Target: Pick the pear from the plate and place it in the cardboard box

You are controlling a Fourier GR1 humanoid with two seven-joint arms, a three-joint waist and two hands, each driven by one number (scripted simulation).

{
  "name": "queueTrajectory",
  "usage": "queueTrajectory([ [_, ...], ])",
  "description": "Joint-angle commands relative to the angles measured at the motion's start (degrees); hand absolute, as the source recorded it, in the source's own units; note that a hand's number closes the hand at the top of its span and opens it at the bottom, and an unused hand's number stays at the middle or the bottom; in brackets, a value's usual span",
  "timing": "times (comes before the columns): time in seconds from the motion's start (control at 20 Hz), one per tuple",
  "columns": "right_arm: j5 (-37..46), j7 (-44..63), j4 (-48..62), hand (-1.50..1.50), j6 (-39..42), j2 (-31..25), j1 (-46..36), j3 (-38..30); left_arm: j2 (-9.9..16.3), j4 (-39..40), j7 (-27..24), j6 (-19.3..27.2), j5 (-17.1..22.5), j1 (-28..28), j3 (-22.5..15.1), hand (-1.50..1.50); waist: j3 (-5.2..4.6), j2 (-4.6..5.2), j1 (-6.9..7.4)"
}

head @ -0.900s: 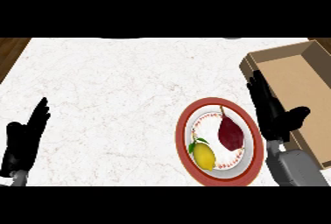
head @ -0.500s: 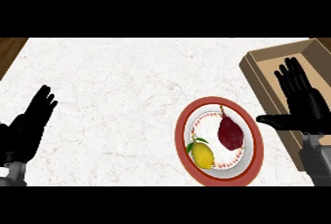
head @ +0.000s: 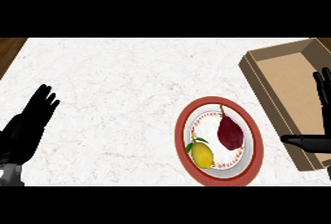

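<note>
A dark red pear [head: 230, 132] lies on a red-rimmed white plate [head: 252, 131] at the lower right of the counter, with a yellow lemon [head: 202, 154] beside it toward the front. The open cardboard box [head: 284, 83] stands to the right of the plate. My right hand [head: 321, 94] is at the right edge over the box, fingers straight up and thumb pointing left toward the plate, holding nothing. My left hand [head: 26, 129] rests open at the left edge, fingers up.
The white marble counter [head: 116, 87] stretches left of the plate. A brown wooden strip [head: 9, 48] shows at the top left corner beyond the counter's edge.
My right hand has moved right and away from the plate, ending over the box at the frame's edge. The pear and lemon stay on the plate. The left hand has barely shifted.
</note>
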Motion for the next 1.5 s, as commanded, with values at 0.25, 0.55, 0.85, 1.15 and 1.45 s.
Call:
queueTrajectory([
  [0.25, 16.3, 14.9, -7.6, -1.5, 5.1, -20.7, 1.5, 5.7, -0.5, 0.4, 0.7, -0.4, 0.1, -0.7, 0.5, 0.0, -0.24, 0.01, 0.02],
  [0.55, 20.7, 34.6, -16.8, -1.5, 8.4, -23.8, -3.4, 13.8, -0.6, -0.3, 1.5, -1.2, 0.1, -1.3, 1.0, 0.0, -0.19, 0.05, 0.7],
  [0.85, 18.2, 49.5, -18.0, -1.5, 14.2, -19.3, -11.0, 18.4, -1.7, -1.6, 3.5, -1.4, -1.1, -2.4, 1.1, 0.0, -0.07, 0.19, 1.08],
  [1.15, 17.0, 57.4, -18.2, -1.5, 19.0, -16.1, -12.4, 17.8, -3.3, -3.4, 6.3, -0.7, -2.6, -1.9, 2.4, 0.0, -0.03, 0.1, 0.74],
  [1.45, 22.5, 53.1, -13.8, -1.5, 24.8, -13.0, -9.9, 16.4, -5.4, -0.2, 3.8, -4.9, -4.8, -1.1, 4.4, 0.0, -0.01, 0.16, 0.61],
])
